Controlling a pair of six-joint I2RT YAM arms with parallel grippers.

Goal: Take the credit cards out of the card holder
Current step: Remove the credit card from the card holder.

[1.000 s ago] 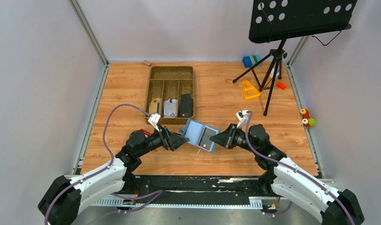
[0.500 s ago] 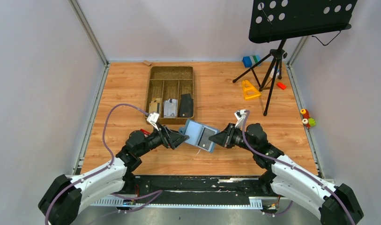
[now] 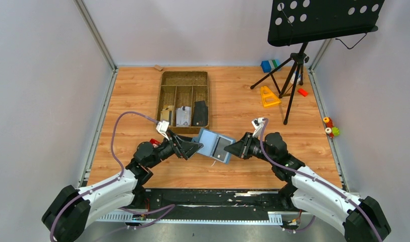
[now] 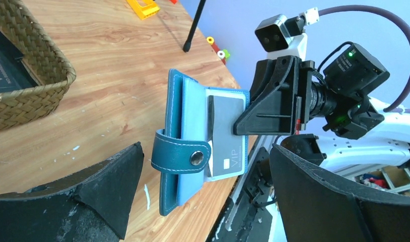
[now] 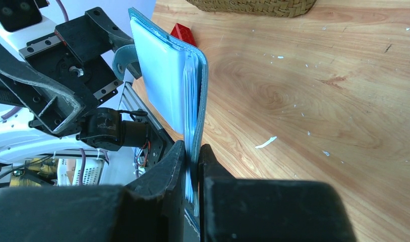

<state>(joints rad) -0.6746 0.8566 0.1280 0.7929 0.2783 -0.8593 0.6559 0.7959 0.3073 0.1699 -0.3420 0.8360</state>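
One grey card [image 4: 225,136] shows in the open card holder [image 3: 215,145]. The holder is held up on edge just off the near right corner of the woven tray [image 3: 161,96]. Your right gripper [image 3: 232,149] is on the side of the holder away from the tray, its jaws pressed together on the edge of the pocket leaves. Your left gripper [image 3: 195,147] is at the tray's near edge with its jaws spread wide on nothing, facing the holder's snap strap [image 4: 180,157], which hangs loose. Three piles of flat cards [image 3: 183,116] lie in the tray's near compartments.

Expect the holder to behave as a soft, floppy fold: it will likely swing or bend around the right pinch if you push it. The card looks thin, stiff and smooth, so it is light but apt to slip from a shallow hold. Take it by the end that stands out of its pocket, flat faces between the pads, and draw it along the pocket's line. I cannot tell whether the right jaws also trap that card. If they do, it will probably resist, so ease the pinch or shift it onto the cover alone.
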